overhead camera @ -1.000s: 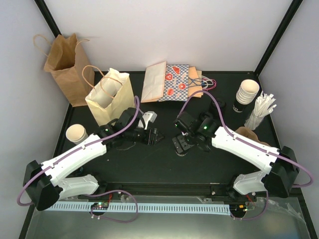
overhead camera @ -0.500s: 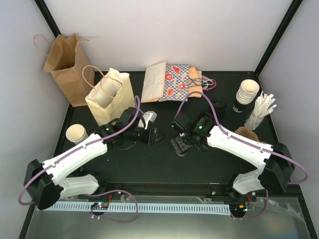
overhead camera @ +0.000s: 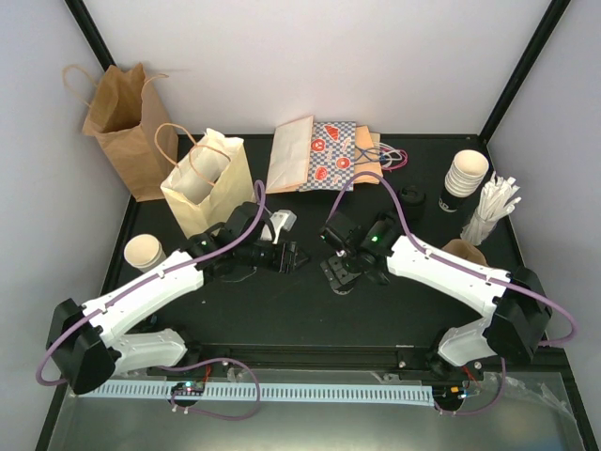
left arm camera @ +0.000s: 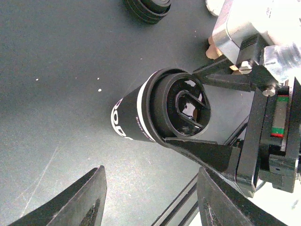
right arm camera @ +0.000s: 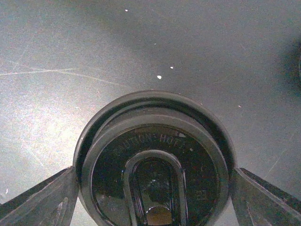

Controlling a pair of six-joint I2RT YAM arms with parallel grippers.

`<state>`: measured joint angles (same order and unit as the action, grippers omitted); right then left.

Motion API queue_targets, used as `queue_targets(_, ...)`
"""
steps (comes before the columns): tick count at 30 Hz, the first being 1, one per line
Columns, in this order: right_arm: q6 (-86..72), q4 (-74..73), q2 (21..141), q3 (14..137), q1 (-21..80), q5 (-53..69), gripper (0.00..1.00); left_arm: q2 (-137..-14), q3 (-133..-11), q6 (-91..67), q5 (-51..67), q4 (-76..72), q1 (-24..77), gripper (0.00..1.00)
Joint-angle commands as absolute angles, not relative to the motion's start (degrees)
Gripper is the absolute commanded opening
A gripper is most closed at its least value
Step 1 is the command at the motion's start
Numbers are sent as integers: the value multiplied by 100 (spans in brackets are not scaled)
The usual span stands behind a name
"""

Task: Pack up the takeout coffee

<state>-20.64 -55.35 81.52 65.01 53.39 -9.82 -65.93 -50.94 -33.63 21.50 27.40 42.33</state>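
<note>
My right gripper (overhead camera: 340, 272) is shut on a black lidded coffee cup (right arm camera: 155, 165), its fingers against both sides of the cup just under the lid. The left wrist view shows the same cup (left arm camera: 136, 115), black with white lettering, between the right gripper's fingers (left arm camera: 207, 155). My left gripper (overhead camera: 289, 256) is open and empty just left of it, and the left wrist view (left arm camera: 150, 202) shows only bare table between its fingers. One small white paper cup (overhead camera: 146, 252) stands at the left. A stack of white cups (overhead camera: 467, 172) stands at the right.
A cream handled bag (overhead camera: 207, 183) stands open behind my left arm and a brown bag (overhead camera: 122, 122) stands far left. Flat bags (overhead camera: 319, 155) lie at the back. Black lids (overhead camera: 410, 197), white sticks (overhead camera: 493, 211) and a brown paper piece (overhead camera: 465, 252) are at the right.
My right gripper has moved slightly left, while the black cup has stayed in place. The left arm has barely moved.
</note>
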Motion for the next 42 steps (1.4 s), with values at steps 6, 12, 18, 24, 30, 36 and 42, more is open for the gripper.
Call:
queue_targets(6,-2004,-5582,8271,6770,5468,-1159,83,-6658,-5128,-3296,2351,2660,4179,55)
queue_targets(12,-2031,-5664,8358,6814,5576,-1393,84,-6640,-5122,-3287,2364,2665,4168,55)
queue_targets(18,-2077,-5719,8454,6812,5590,-1576,84,-6637,-5098,-3283,2362,2665,4170,55)
queue_targets(24,-2096,-5725,8481,6815,5590,-1638,80,-6655,-5098,-3278,2376,2654,4166,55)
queue_targets(30,-2118,-5770,8435,6893,5589,-1638,79,-6646,-5098,-3278,2391,2663,4173,55)
queue_targets(36,-2109,-5869,8315,7091,5590,-1428,78,-6627,-5109,-3277,2382,2670,4158,55)
queue_targets(42,-2109,-5946,8273,7167,5585,-1321,78,-6619,-5107,-3288,2417,2666,4162,55)
